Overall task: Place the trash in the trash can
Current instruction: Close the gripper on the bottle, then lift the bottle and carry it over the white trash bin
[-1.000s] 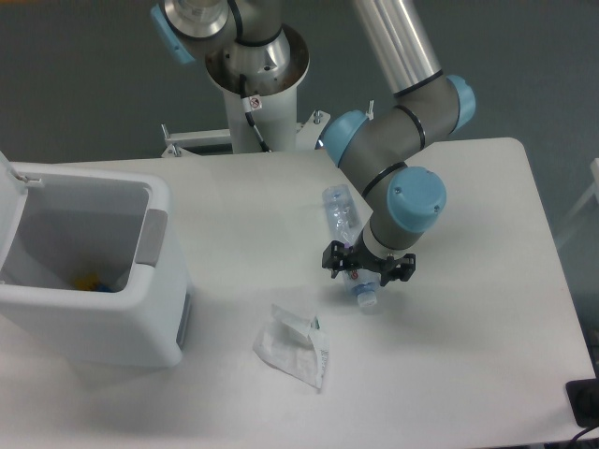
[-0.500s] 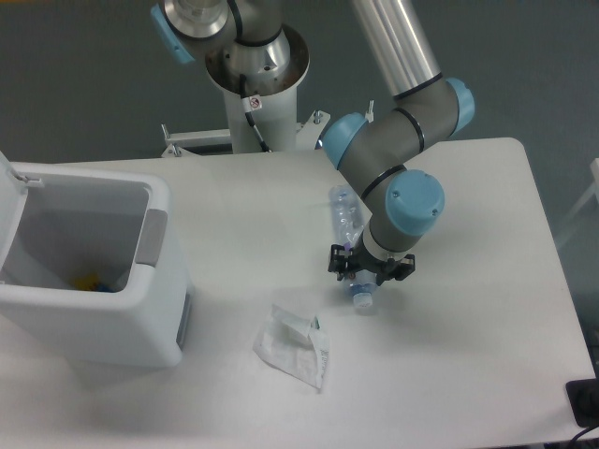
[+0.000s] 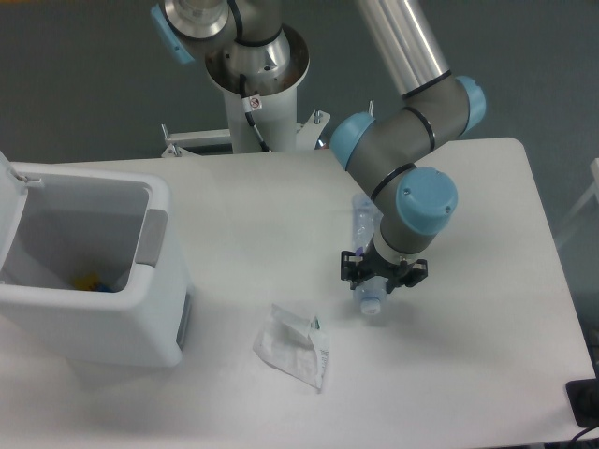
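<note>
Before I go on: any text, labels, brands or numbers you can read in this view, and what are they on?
None can be read.
Small sticker on the robot base column: white with a red mark, too small to read.
Water bottle under the tool: its label is mostly hidden by the arm; no print legible.
Wrapper: a small dark mark near its top edge, too blurred to read.
Trash can: no visible lettering.

The end effector has narrowed around the water bottle, and both have shifted rightward.
</note>
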You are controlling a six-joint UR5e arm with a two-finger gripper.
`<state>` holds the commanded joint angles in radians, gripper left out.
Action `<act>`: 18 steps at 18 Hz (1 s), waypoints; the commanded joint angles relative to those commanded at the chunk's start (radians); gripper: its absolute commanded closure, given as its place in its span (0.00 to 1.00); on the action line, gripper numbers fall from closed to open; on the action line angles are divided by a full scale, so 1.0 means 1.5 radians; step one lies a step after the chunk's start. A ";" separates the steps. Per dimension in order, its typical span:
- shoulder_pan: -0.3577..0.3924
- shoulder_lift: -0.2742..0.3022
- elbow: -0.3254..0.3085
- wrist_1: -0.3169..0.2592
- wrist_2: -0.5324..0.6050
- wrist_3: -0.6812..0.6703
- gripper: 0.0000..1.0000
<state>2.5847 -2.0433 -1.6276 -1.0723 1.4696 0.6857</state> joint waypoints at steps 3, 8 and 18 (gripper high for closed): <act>0.002 0.007 0.031 -0.007 -0.016 0.001 0.42; 0.014 0.028 0.053 -0.018 -0.069 0.004 0.48; 0.045 0.109 0.087 -0.016 -0.472 -0.002 0.53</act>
<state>2.6522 -1.8791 -1.4972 -1.0968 0.7615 0.6826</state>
